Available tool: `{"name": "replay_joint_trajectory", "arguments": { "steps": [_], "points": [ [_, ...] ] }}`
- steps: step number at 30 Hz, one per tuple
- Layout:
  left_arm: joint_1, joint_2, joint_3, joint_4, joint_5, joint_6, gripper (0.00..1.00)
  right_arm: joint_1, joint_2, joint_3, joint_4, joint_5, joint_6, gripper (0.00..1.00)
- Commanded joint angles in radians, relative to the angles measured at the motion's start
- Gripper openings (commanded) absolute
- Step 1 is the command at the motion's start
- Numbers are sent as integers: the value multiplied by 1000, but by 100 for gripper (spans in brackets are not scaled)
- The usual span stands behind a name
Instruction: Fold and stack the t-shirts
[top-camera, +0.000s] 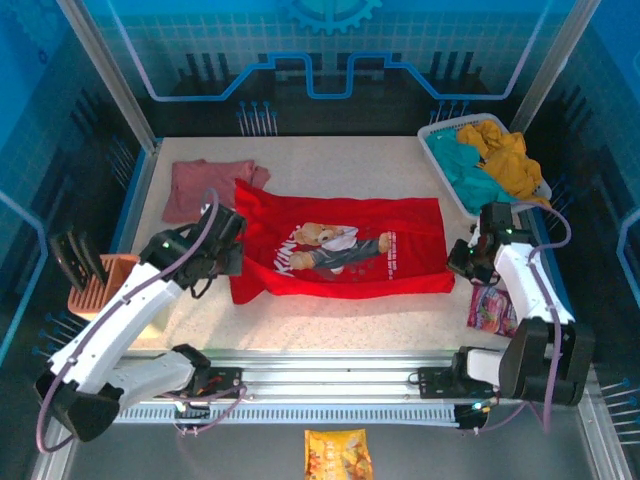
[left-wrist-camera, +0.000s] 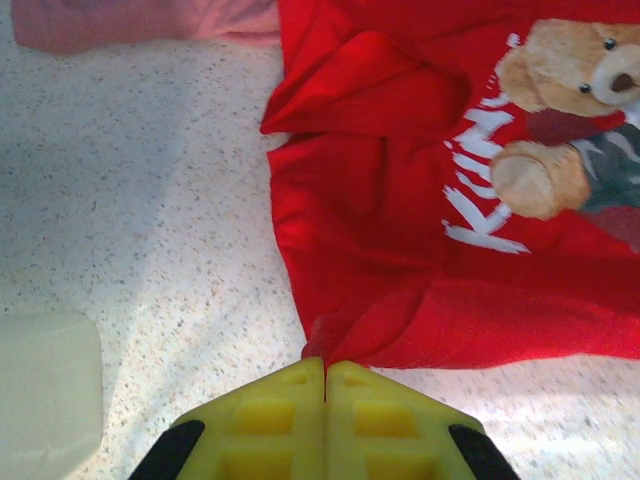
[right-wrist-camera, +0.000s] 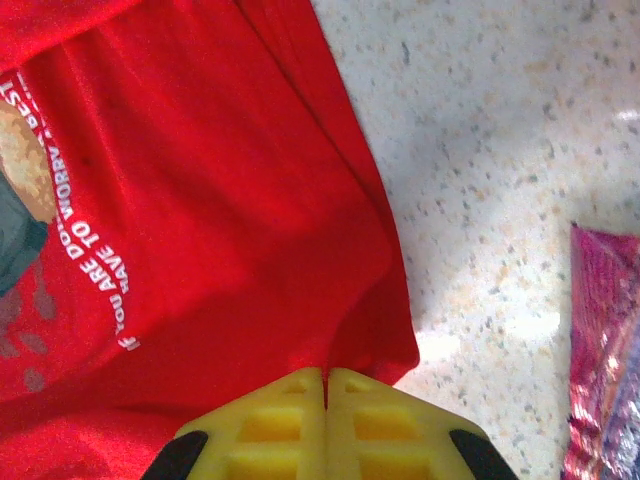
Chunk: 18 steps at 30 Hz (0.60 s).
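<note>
The red t-shirt (top-camera: 400, 225) lies spread out in the middle of the bench (top-camera: 330, 315) with its bear print facing up. The pink t-shirt (top-camera: 200, 185) lies folded just beside it, at the far left. The left end effector (left-wrist-camera: 325, 365) is closed tight and pinches the shirt's near left edge, and the right end effector (right-wrist-camera: 325, 372) pinches its near right corner in the same way.
</note>
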Motion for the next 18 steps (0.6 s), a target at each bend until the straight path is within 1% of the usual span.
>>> {"name": "replay_joint_trajectory", "arguments": {
  "steps": [1, 8, 13, 18],
  "points": [
    [48, 20, 1, 100, 14, 94, 0, 4, 49, 68, 48, -27, -34, 0],
    [76, 87, 51, 196, 17, 199, 0, 14, 150, 142, 81, -38, -38, 0],
    [110, 155, 93, 215, -1, 237, 0, 40, 209, 180, 106, -47, -28, 0],
    [161, 208, 130, 271, 1, 271, 0, 48, 271, 211, 124, -45, -25, 0]
  ]
}}
